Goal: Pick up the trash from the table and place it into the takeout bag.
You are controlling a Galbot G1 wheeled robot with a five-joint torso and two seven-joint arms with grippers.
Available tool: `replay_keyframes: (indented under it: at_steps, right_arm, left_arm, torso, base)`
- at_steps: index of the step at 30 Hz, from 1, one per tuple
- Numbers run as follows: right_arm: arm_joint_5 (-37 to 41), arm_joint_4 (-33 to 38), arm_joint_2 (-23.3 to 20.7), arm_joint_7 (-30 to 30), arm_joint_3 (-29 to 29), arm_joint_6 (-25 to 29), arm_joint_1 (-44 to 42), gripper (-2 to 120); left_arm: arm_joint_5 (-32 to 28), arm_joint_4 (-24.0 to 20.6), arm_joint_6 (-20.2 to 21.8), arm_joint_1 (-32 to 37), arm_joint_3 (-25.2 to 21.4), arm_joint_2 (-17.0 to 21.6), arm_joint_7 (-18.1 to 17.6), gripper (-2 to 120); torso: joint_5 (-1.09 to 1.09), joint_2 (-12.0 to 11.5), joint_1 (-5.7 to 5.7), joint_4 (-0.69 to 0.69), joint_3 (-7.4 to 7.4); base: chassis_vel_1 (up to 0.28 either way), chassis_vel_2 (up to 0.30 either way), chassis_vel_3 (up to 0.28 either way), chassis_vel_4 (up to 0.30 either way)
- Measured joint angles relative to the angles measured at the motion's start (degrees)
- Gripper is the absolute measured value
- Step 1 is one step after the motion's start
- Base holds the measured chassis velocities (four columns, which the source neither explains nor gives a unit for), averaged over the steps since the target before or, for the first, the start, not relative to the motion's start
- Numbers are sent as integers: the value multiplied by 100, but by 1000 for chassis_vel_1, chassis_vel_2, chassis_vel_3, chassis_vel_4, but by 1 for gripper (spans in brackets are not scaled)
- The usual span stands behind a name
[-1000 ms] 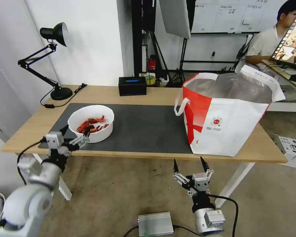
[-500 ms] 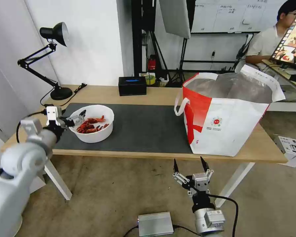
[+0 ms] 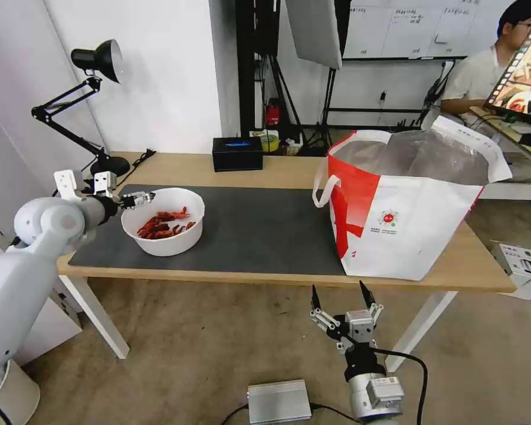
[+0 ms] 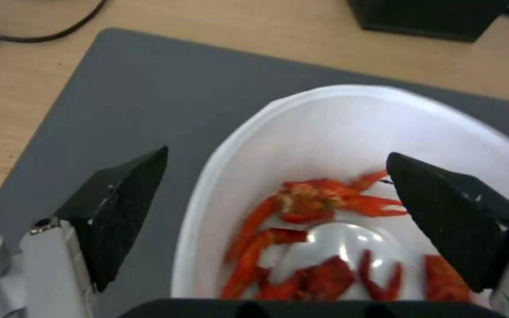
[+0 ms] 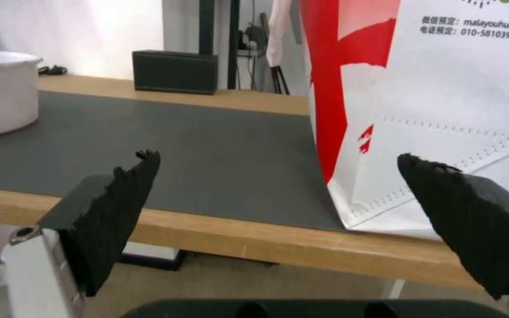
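The left gripper (image 3: 140,199), fingers apart, straddles the far-left rim of the white bowl of crayfish shells (image 3: 164,221), which sits at the grey mat's (image 3: 259,227) left end. Bare mat separates the bowl from the takeout bag (image 3: 404,206) at the table's (image 3: 289,171) right end. The right gripper (image 3: 342,298) hangs open below the table's front edge.

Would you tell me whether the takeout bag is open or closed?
Open: the takeout bag stands upright, its mouth spread wide, silver lining visible.
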Motion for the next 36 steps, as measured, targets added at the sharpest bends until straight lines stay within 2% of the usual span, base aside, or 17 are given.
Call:
replay_keyframes:
  at_steps: [3, 7, 17, 19, 21, 23, 25, 28, 29, 32, 33, 36]
  right_arm:
    - [0, -1, 0, 0, 0, 0, 0, 100]
    - [0, -1, 0, 0, 0, 0, 0, 100]
    - [0, 0, 0, 0, 0, 0, 0, 100]
    - [0, 0, 0, 0, 0, 0, 0, 100]
    - [0, -1, 0, 0, 0, 0, 0, 100]
    - [0, 0, 0, 0, 0, 0, 0, 100]
    - [0, -1, 0, 0, 0, 0, 0, 100]
    - [0, 0, 0, 0, 0, 0, 0, 100]
    - [0, 0, 0, 0, 0, 0, 0, 100]
    - [0, 0, 0, 0, 0, 0, 0, 100]
    - [0, 0, 0, 0, 0, 0, 0, 100]
    - [0, -1, 0, 0, 0, 0, 0, 100]
  left_arm:
    - [166, 236, -12, -108, 171, -50, 149, 100]
    - [351, 339, -22, -80, 209, -120, 289, 100]
    - [693, 358, -39, 138, 87, -141, 561, 100]
    - [726, 348, -41, 192, 25, -136, 614, 94]
    - [730, 344, -41, 201, 14, -136, 623, 92]
    - [755, 309, -41, 254, -57, -141, 663, 81]
    - [758, 300, -41, 267, -72, -144, 667, 77]
    - [796, 205, -42, 365, -163, -146, 706, 59]
    - [796, 205, -42, 365, -163, -146, 706, 59]
    - [798, 96, -42, 444, -204, -152, 710, 46]
    - [798, 96, -42, 444, -204, -152, 710, 46]
    - [794, -26, -42, 540, -247, -152, 710, 30]
  torso:
    - [0, 0, -1, 0, 0]
    - [0, 0, -1, 0, 0]
    - [1, 0, -1, 0, -1]
    - [1, 0, -1, 0, -1]
    - [1, 0, -1, 0, -1]
    - [0, 0, -1, 0, -1]
    - [0, 0, -1, 0, -1]
    - [1, 0, -1, 0, -1]
    - [1, 0, -1, 0, -1]
    - [0, 0, -1, 0, -1]
    - [0, 0, -1, 0, -1]
    - [0, 0, -1, 0, -1]
  base:
    - [0, 0, 0, 0]
    - [0, 0, 0, 0]
    - [0, 0, 0, 0]
    - [0, 0, 0, 0]
    - [0, 0, 0, 0]
    - [0, 0, 0, 0]
    - [0, 0, 0, 0]
    - [0, 0, 0, 0]
    - [0, 0, 0, 0]
    - [0, 0, 0, 0]
    - [0, 0, 0, 0]
    - [0, 0, 0, 0]
